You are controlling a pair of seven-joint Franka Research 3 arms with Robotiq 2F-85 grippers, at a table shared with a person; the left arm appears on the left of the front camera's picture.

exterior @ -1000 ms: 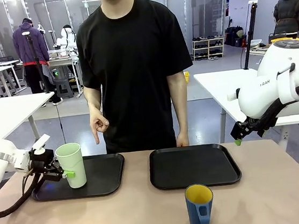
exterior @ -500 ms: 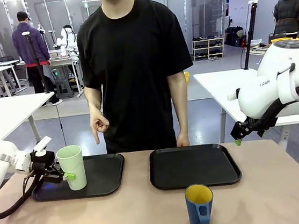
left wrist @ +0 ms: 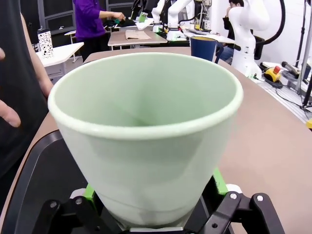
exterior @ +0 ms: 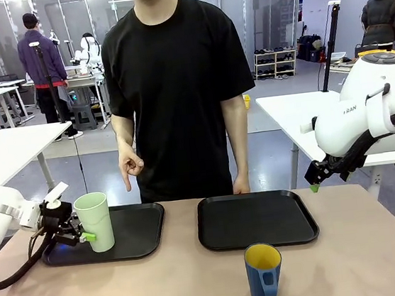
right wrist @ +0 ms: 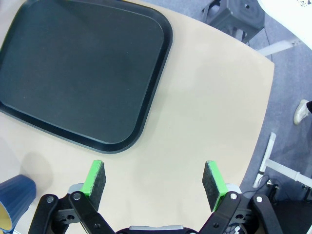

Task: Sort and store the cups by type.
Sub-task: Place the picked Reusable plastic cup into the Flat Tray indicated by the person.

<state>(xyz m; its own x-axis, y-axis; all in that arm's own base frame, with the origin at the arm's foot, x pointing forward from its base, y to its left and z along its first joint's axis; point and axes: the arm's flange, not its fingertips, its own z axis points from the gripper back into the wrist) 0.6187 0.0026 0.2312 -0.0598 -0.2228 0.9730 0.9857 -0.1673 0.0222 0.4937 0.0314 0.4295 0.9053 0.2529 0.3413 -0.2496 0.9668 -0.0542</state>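
The pale mint-green cup [exterior: 95,222] stands upright on the left black tray [exterior: 139,233], near its middle. My left gripper [exterior: 85,231] is open, with its fingers spread wide on either side of the cup's base. In the left wrist view the cup [left wrist: 146,136] stands close up between the green pads [left wrist: 220,181] of my left gripper [left wrist: 155,187]. The dark blue mug [exterior: 263,275], yellow inside, stands on the table near the front edge. It is also at the lower left corner of the right wrist view [right wrist: 14,202]. My right gripper [exterior: 314,186] hangs open above the table's right side, empty [right wrist: 155,180].
A second black tray [exterior: 256,220] lies at the middle right with nothing on it; it lies at the upper left of the right wrist view. A person stands at the far edge, one hand [exterior: 130,166] pointing down toward the left tray.
The mint-green cup came down onto the left tray and now stands still. My left gripper's fingers have let go of it. The right arm has not moved.
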